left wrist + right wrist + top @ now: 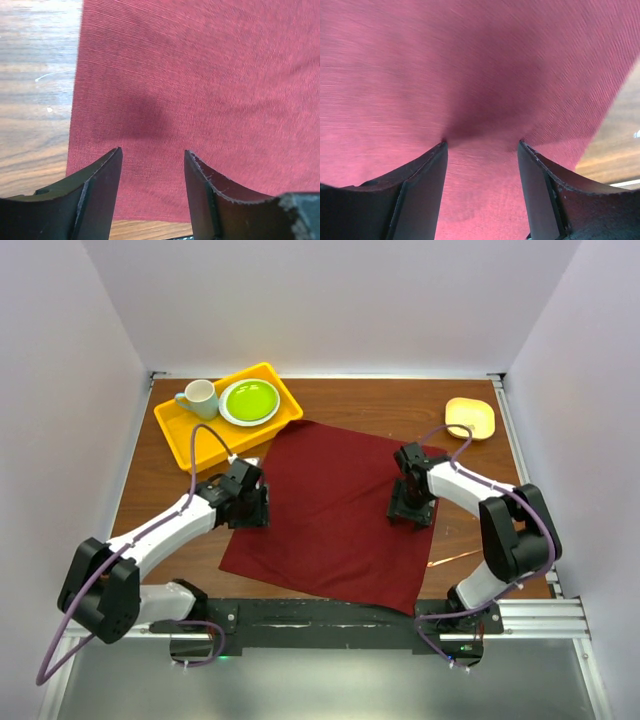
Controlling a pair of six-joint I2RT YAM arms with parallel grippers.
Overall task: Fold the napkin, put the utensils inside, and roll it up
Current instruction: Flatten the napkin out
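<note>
The top view alone shows the whole layout: the napkin (335, 515) lies spread flat on the wooden table (165, 495). The fork (455, 558) rests on bare wood off the cloth's right edge, near the right arm's base. A yellow tray (172, 426) at the back left holds a mug (200, 398) and a green plate (250, 400).

The wrist views give cloth, bare wood and fingers up close. The left gripper (152, 150) stands over the napkin's left margin, jaws apart with nothing between them, and wood shows just beside the cloth. The right gripper (482, 142) sits on the napkin's right part. Its jaws are also apart and its fingertips (442, 146) press the fabric, which darkens between them. No cloth is pinched.
</note>
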